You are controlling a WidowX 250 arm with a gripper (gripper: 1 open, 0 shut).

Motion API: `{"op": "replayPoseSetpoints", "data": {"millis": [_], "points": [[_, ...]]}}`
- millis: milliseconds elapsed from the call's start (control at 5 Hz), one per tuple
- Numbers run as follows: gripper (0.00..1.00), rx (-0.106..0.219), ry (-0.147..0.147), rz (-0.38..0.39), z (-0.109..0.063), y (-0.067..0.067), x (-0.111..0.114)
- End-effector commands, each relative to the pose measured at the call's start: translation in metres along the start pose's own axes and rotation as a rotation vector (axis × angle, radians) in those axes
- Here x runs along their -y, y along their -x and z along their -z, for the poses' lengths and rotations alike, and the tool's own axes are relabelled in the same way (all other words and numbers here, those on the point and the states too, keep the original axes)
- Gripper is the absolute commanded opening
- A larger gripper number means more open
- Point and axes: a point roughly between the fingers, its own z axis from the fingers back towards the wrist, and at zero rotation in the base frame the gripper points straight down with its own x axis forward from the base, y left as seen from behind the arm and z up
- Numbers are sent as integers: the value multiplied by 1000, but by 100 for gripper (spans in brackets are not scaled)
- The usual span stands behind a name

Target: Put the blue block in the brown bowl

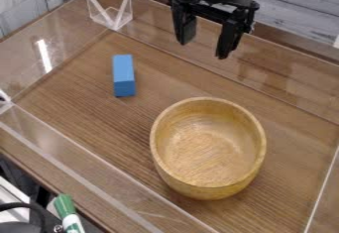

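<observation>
The blue block (123,75) lies flat on the wooden table, left of centre. The brown bowl (208,146) stands at the lower right, a wide light-wood bowl with nothing inside it. My gripper (200,38) hangs at the top of the view, above the table's far side, to the upper right of the block and behind the bowl. Its black fingers (179,29) point down and stand apart with nothing between them.
A clear plastic wall (79,177) fences the table on the near and left sides. A clear triangular stand (109,12) sits at the back left. A green-capped marker (62,215) lies outside the wall at the bottom left.
</observation>
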Motion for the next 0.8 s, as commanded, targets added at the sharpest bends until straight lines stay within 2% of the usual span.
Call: {"op": "replayPoseSetpoints", "data": {"millis": [0,200,600], "points": [[100,-18,2,-15,7,1,-4],[100,-2,9,-90,9,6,-26],[100,51,14,-212,9,20,-89]]}}
